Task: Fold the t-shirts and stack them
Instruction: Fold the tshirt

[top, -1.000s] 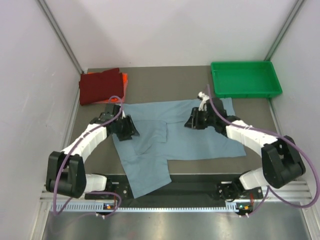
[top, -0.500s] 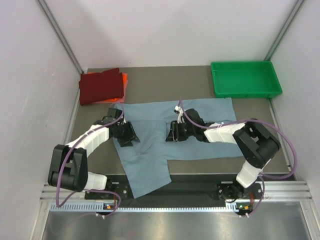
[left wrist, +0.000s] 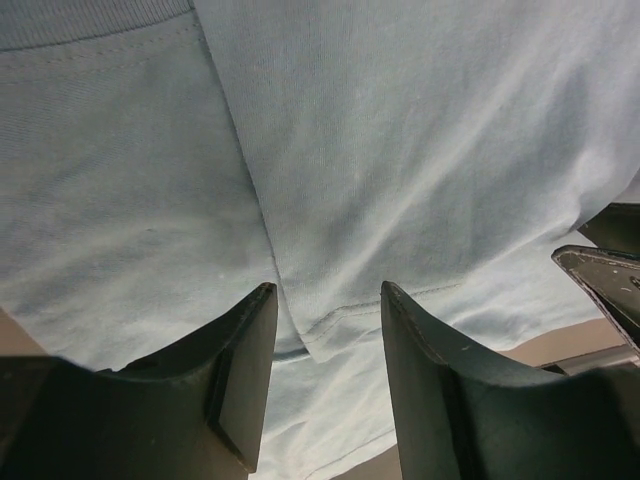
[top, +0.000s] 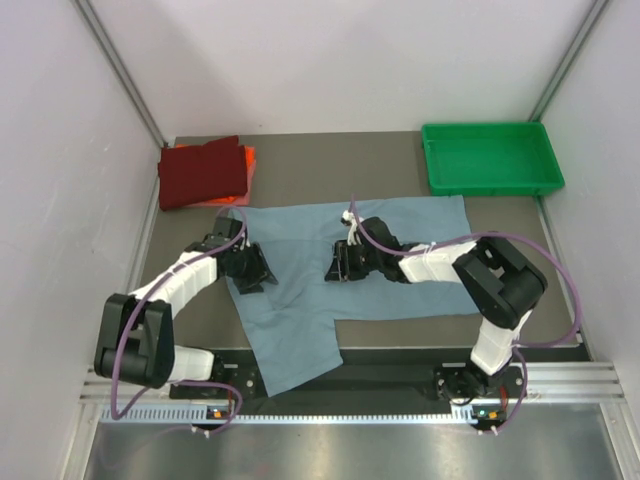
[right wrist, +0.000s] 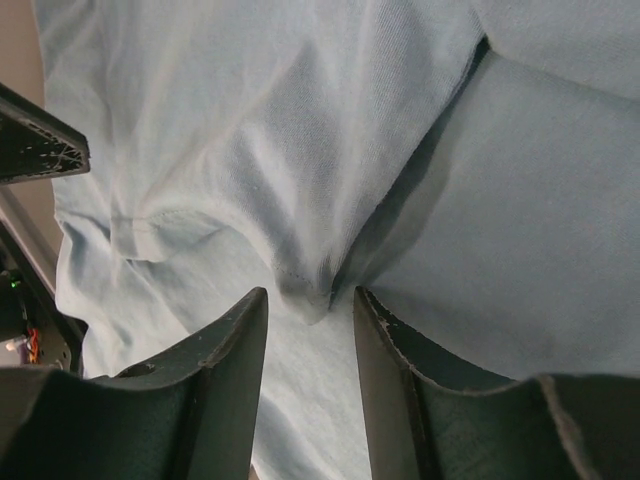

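Observation:
The grey-blue t-shirt (top: 400,275) lies spread flat across the middle of the table. My left gripper (top: 252,268) is low over its left part, and my right gripper (top: 335,265) is low over its middle. In the left wrist view my left gripper (left wrist: 328,292) is open, with a stitched hem corner of the shirt (left wrist: 400,150) lying between the jaws. In the right wrist view my right gripper (right wrist: 308,298) is open, with a small raised fold of the shirt (right wrist: 300,150) at the fingertips. The folded dark red t-shirt (top: 203,172) lies on the orange one (top: 249,158) at the back left.
A green plastic tray (top: 490,158) stands at the back right corner. Grey walls close in the table on the left, back and right. The shirt's lower flap (top: 295,350) hangs over the front rail between the arm bases.
My right gripper has moved left across the shirt, from its right part to its middle. The small folded flap near the middle now lies flatter. My left gripper has barely moved.

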`<state>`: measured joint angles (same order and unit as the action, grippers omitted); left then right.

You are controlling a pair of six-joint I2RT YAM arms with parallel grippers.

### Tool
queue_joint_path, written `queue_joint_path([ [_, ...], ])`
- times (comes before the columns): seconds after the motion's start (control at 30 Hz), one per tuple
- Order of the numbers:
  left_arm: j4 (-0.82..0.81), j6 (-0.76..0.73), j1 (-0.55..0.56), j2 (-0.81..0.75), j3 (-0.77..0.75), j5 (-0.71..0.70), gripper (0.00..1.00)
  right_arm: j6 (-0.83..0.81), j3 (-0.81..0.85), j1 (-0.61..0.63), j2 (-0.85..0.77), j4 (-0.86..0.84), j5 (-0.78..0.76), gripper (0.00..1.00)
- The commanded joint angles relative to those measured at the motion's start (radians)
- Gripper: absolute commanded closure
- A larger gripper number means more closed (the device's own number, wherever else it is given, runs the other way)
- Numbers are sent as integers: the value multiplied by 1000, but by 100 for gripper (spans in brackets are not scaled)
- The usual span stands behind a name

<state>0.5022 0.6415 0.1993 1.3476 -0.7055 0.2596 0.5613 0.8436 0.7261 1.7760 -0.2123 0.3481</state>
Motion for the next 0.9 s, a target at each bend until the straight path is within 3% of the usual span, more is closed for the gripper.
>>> queue_joint_path([
  [0.0,15,15,-1,-36,-55,-25,49,-9,52,18,11,5,-35,60],
  [0.13,3,33,2,-70,-61,-7,49,2,61,24,17,22,-37,62],
  [0.3,-147,75,2,-76,-8,87,48,20,58,29,26,28,-34,64],
  [0.53,-203,84,2,33,50,101,49,25,80,30,28,48,-14,68],
  [0.67,-162,64,2,67,47,23,49,19,101,29,13,114,-21,81],
  [0.77,-130,43,0,97,37,-23,49,-4,135,29,-3,207,-28,98],
  [0.87,-126,38,0,110,37,-37,49,-31,152,29,-12,264,-20,100],
])
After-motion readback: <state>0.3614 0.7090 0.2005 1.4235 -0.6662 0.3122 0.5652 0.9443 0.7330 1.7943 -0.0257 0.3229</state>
